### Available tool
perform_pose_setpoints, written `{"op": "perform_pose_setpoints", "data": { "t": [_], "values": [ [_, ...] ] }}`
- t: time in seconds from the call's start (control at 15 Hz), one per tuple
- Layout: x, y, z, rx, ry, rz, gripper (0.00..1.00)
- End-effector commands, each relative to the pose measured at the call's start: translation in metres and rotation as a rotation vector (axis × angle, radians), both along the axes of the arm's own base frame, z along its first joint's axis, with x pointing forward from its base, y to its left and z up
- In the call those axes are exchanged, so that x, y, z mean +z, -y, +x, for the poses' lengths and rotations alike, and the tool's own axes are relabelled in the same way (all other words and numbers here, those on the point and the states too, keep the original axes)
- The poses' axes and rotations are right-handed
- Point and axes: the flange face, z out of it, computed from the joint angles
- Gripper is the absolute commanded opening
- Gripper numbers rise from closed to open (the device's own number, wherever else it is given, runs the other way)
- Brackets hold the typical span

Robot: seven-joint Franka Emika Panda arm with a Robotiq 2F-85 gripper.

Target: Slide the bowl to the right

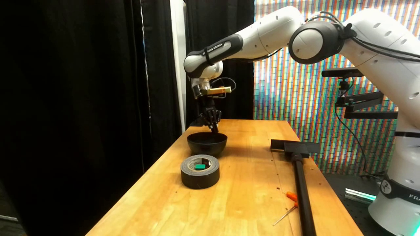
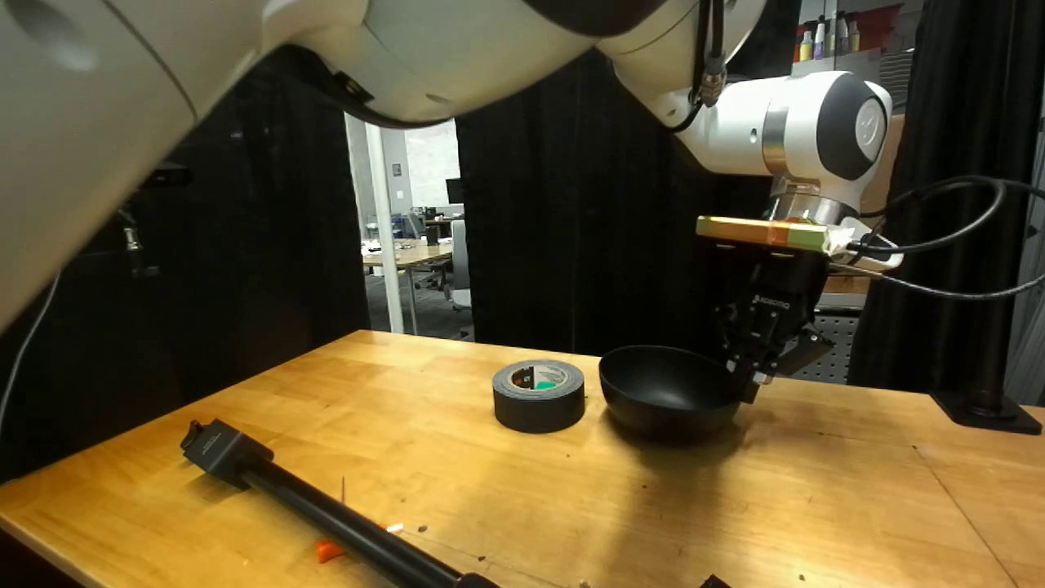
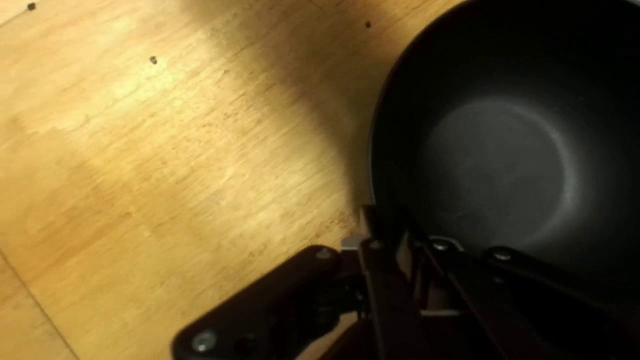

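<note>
Starting at the tips of the gripper [image 3: 392,222], we see its fingers [image 2: 748,390] angled down at the rim of the bowl [image 3: 500,165]. They stand close together; the gap between them is narrow, but whether they pinch the bowl's wall, we cannot tell. The bowl, black and plain inside, sits upright on the table [image 2: 392,392], just beside the tape roll [image 1: 200,181].

On the gripper's body we read ROBOTIQ, upside down. Above it runs an orange and pale green bar [image 2: 763,233]. Farther up, the white arm [image 1: 275,28] carries the words FRANKA EMIKA, a dark strap covering part of the 1st; at the base another label reads FRA before the picture's edge cuts it off.

Print runs round the tape roll's core, too small for us to read, and a green patch [image 1: 200,167] shows inside the ring. Small pale lettering on the block [image 2: 214,445] at the end of a black pole [image 1: 303,193] is also beyond us. An orange-handled tool [image 1: 291,196] lies beside the pole, partly hidden.

The table is warm, pale wood with dark specks and thin seams, and a shadow falls next to the bowl. A black stand [image 2: 985,412] rises from it. Behind hang black curtains [image 2: 563,245]; 1 panel [image 1: 279,95] shows coloured stripes, and past a white post [image 2: 384,229] we make out a desk [image 2: 416,255] and a chair [image 2: 460,253].
</note>
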Motion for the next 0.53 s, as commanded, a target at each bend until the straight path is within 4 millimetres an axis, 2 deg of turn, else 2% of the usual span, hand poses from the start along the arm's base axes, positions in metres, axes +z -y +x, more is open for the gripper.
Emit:
{"op": "perform_pose_setpoints", "data": {
  "t": [0.0,0.13,0.47],
  "values": [
    [0.010,0.020,0.000,-0.035,0.012,0.013,0.00],
    [0.014,0.033,-0.004,-0.053,0.021,0.011,0.03],
    [0.021,0.067,-0.016,-0.110,0.037,-0.005,0.03]
  ]
}}
